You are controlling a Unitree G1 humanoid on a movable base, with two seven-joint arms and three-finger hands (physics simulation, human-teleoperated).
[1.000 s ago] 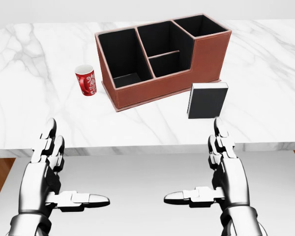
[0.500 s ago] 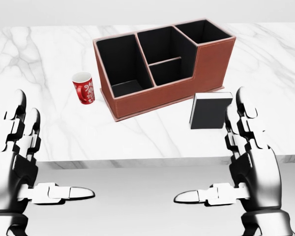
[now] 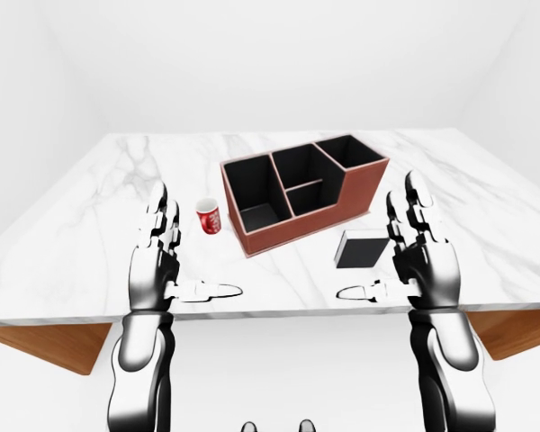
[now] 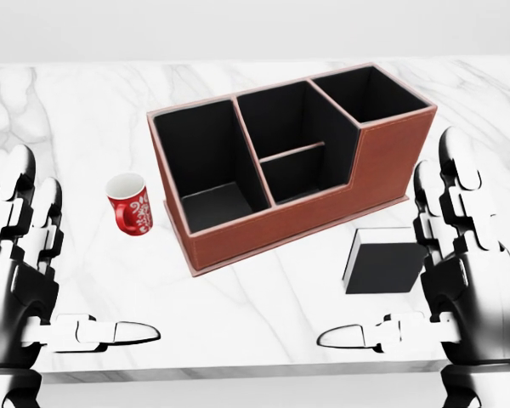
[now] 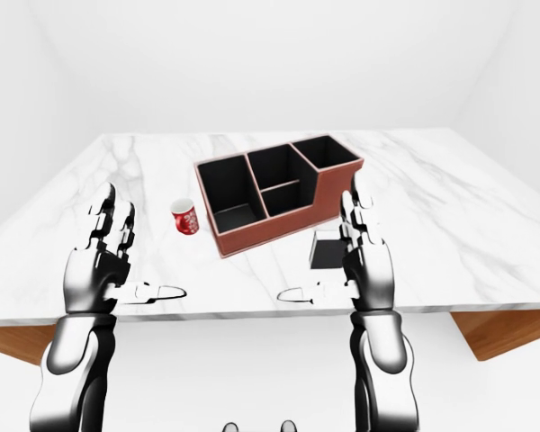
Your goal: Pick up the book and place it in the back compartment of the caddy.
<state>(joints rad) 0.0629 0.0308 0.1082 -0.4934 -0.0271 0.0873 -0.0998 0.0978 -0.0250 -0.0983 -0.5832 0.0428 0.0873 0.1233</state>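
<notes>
Both hands spread, holding nothing.
My left hand (image 4: 25, 280) and right hand (image 4: 463, 272) flank book (image 4: 382, 262), caddy (image 4: 289, 166); cup (image 4: 129, 202) pattern unreadable.

Left hand (image 3: 157, 261) and right hand (image 3: 423, 256): glossy silver-chrome shells over black joints, four segmented fingers and a thumb each with rounded tips. Forearms are smooth chrome cylinders banded with black at the wrists. No cables, screws or markings can be made out.

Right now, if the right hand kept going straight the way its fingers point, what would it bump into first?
Probably the caddy: the right hand stands open beside the book, fingers pointing toward the caddy's raised end. Depth is uncertain.
</notes>
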